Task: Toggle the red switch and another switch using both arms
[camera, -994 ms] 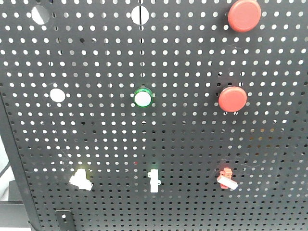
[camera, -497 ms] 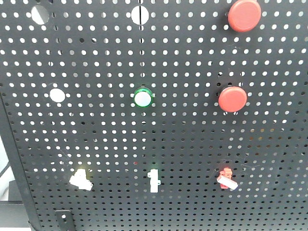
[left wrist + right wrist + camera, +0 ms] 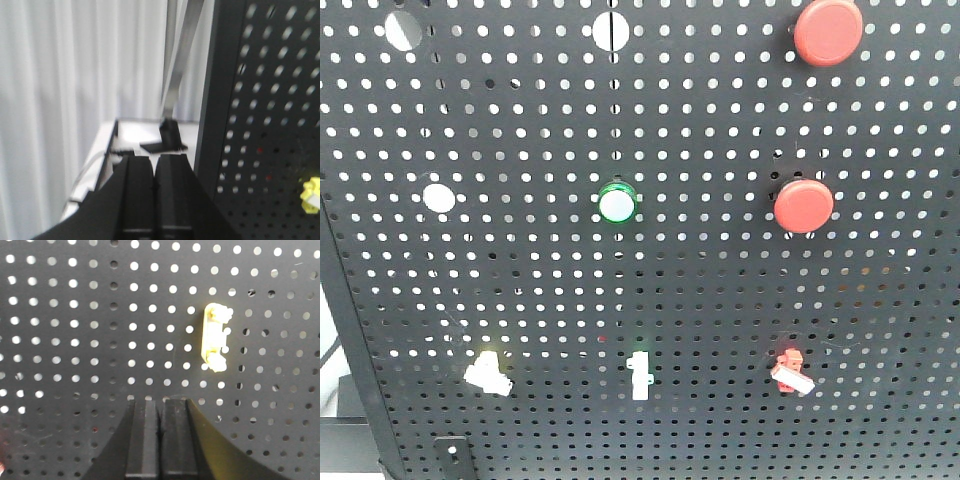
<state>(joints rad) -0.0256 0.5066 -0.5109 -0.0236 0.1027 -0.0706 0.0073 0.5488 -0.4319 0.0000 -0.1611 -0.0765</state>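
Observation:
On the black pegboard (image 3: 720,300), the red switch (image 3: 790,372) sits low on the right, its whitish lever pointing down-right. Another switch (image 3: 487,372), white with a yellow-tinged base, sits low on the left. Neither arm shows in the front view. My left gripper (image 3: 154,159) is shut and empty, just left of the pegboard's edge (image 3: 207,100); a yellowish switch part (image 3: 311,196) peeks in at the right border. My right gripper (image 3: 160,402) is shut and empty, facing the board below and left of a small yellow-lit upright fitting (image 3: 216,337); I cannot tell which switch that is.
A slim white toggle (image 3: 639,376) stands between the two switches. Two large round red push buttons (image 3: 828,32) (image 3: 804,206), a green-ringed button (image 3: 617,204) and white discs (image 3: 439,197) are higher up. White curtains (image 3: 75,100) and a white ledge (image 3: 145,135) lie left of the board.
The board's left edge stays in place in the front view. Switch levers keep their positions, and no gripper enters that view.

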